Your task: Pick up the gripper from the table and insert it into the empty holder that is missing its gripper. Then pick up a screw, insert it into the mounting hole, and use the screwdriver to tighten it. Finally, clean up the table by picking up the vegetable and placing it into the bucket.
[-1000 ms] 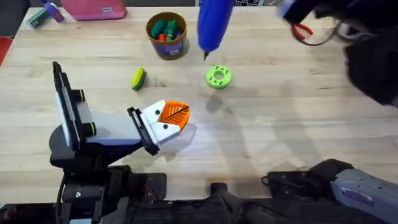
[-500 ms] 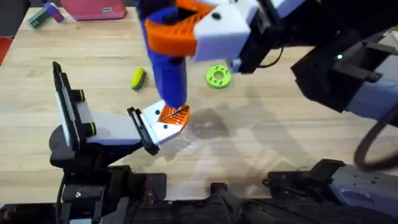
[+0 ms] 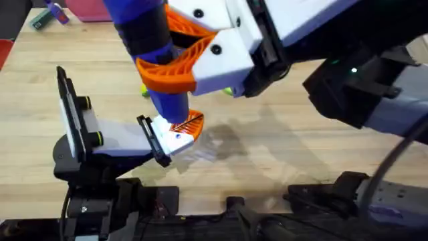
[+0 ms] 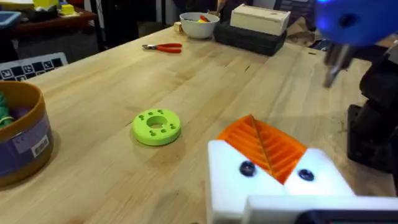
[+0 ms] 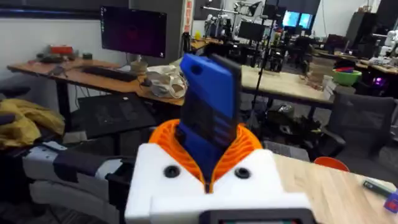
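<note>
My right gripper (image 3: 175,48) hangs large under the overhead camera, shut on the blue screwdriver (image 3: 167,100), which stands upright. In the right wrist view the screwdriver (image 5: 208,106) sits between the orange pads of that gripper (image 5: 208,158). Its lower end comes down over my left gripper (image 3: 180,130), which rests low above the table with white blocks and orange wedges together (image 4: 264,149). The screwdriver's metal tip (image 4: 336,62) hovers beyond it. The bucket (image 4: 22,137) stands off to one side. A sliver of the vegetable (image 3: 142,90) peeks out beside the screwdriver. The loose gripper piece, holder and screw are hidden.
A green ring (image 4: 157,126) lies on the wood between the bucket and the left gripper. Red pliers (image 4: 163,47), a white bowl (image 4: 199,23) and a black-and-cream box (image 4: 255,28) sit at the far table edge. A pink case (image 3: 93,10) lies at the back left.
The right arm has swung in from the back right with the screwdriver and dropped it over the left gripper, covering the bucket and most of the vegetable. The left arm has stayed still.
</note>
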You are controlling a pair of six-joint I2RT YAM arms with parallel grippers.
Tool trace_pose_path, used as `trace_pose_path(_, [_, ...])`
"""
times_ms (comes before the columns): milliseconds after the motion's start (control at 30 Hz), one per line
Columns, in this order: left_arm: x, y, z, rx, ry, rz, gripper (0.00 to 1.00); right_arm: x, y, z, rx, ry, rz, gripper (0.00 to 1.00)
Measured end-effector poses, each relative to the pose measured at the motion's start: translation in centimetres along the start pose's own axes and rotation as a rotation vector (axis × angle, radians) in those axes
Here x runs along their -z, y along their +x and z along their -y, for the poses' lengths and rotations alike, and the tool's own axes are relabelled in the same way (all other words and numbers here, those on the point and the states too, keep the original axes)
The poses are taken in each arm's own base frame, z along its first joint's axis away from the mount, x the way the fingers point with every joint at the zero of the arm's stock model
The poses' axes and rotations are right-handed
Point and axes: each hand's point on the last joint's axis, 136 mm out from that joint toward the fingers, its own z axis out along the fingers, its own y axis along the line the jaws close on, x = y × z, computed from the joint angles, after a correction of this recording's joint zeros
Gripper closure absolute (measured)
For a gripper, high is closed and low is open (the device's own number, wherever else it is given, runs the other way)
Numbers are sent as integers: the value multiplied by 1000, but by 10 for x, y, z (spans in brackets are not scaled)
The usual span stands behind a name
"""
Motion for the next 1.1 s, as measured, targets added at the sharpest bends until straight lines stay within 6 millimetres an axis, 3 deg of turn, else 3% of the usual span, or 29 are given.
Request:
trace_pose_path(267, [0,0,0,0,0,0,994,-7,37,18,-57,5,-42,979])
trace_pose_path(400, [0,0,0,0,0,0,994,-11,46,20,-65,-27,-56,979])
trace_pose_path(767, [0,0,0,0,0,0,994,-20,30,14,1,-76,-33,979])
trace_pose_path(1100, [0,0,0,0,0,0,994,-26,30,5,40,-106,-27,979])
